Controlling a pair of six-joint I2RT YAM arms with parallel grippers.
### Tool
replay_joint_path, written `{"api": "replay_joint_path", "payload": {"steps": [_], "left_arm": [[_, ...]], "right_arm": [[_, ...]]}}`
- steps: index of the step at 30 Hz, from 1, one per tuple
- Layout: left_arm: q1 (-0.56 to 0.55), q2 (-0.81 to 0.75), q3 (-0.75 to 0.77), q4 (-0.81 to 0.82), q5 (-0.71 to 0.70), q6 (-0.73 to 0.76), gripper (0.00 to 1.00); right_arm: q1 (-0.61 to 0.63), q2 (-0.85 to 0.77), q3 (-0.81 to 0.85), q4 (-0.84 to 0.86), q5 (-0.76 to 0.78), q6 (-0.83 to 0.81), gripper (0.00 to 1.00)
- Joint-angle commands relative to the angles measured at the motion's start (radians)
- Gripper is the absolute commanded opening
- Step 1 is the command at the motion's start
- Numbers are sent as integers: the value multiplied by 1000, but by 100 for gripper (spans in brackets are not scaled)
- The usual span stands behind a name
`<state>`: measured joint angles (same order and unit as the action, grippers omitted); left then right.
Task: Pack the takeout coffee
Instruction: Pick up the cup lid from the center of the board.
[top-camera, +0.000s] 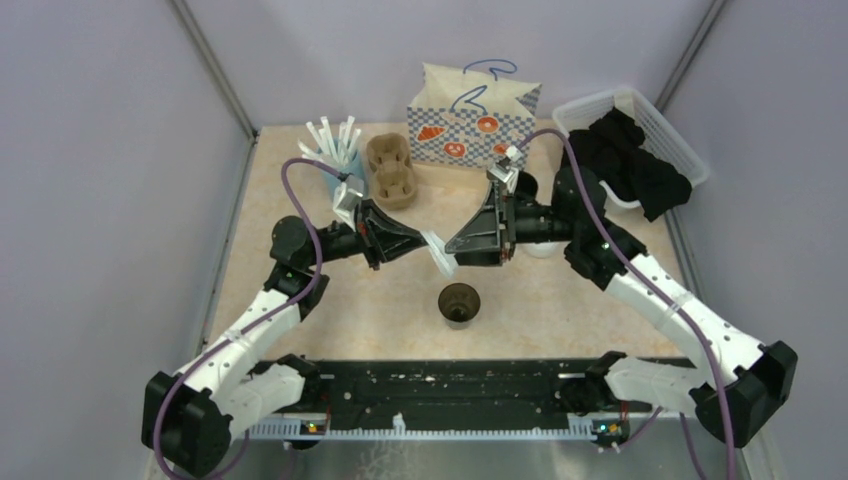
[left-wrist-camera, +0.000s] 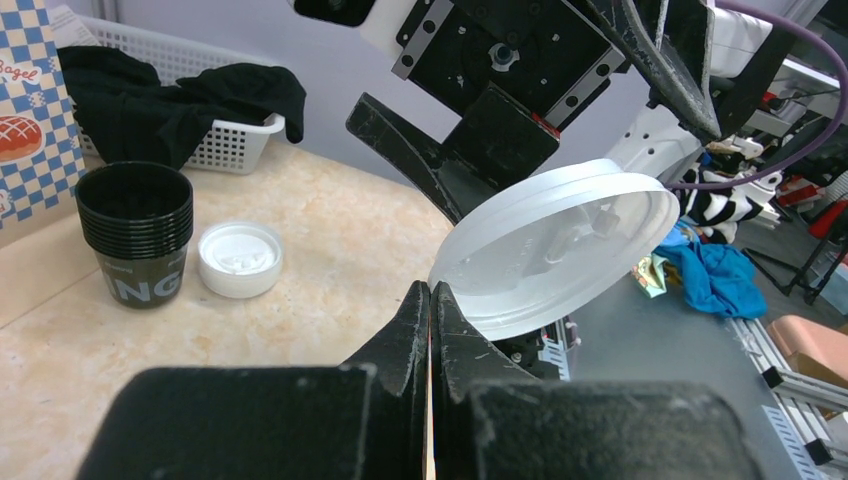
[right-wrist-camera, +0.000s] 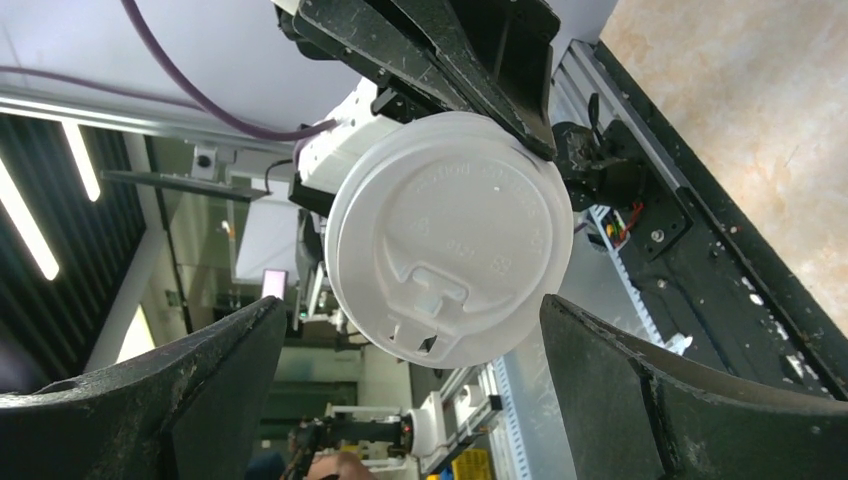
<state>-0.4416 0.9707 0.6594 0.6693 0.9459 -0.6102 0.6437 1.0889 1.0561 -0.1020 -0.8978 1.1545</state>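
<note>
Left gripper (left-wrist-camera: 430, 295), jaws pressed together on the rim of a white sip lid (left-wrist-camera: 555, 250), which I log as held in the air between the two arms.

Right gripper (right-wrist-camera: 410, 310): jaws wide apart, one finger on either side of the lid, not touching it as far as I can see. Black paper cup (top-camera: 459, 302): brown inside, unlidded, upright on the table (top-camera: 370, 310), just nearer the arm bases than the held lid. Stack of nested black cups (left-wrist-camera: 135, 235): upright beside the checked paper bag (left-wrist-camera: 25, 110), with a loose white lid (left-wrist-camera: 240, 260) lying just beside it. Further back I list a moulded-pulp carrier (top-camera: 392, 170), a light-blue cup of straws (top-camera: 335, 150), and a white basket (top-camera: 670, 130) holding black cloth (top-camera: 635, 165).
</note>
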Motion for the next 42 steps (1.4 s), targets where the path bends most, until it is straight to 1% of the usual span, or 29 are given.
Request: {"api": "replay_joint_path", "payload": {"steps": [1,5,8,13,16,20,28,32,36,39,42], "left_arm": [[2,-1,35,60,17,22,0],[2,-1,34,66,10,20,0],[3,0,34,67,8,18,0],[2,-1,27,66,13,17,0],[2,0,23,70,18,13,0],[2,4,23,69,26,13,0],[2,6,23,78,33,9,0],[2,9,21,81,35,6,0],[2,12,21,91,37,1,0],[2,13,20,95,46,-1,0],[2,11,18,98,51,-4,0]], "right_arm": [[15,18,-16,95,-21,43,99],[15,26,-40,143,-19,68,99],[14,31,-36,107,-4,44,99],[14,38,-41,108,0,47,99],[15,45,-46,135,0,63,98],[15,50,-59,189,3,104,95],[15,54,-85,219,5,130,96],[15,50,-104,251,7,155,92],[15,49,-119,283,8,175,91],[15,48,-132,312,10,192,95],[14,41,-148,338,18,218,96]]}}
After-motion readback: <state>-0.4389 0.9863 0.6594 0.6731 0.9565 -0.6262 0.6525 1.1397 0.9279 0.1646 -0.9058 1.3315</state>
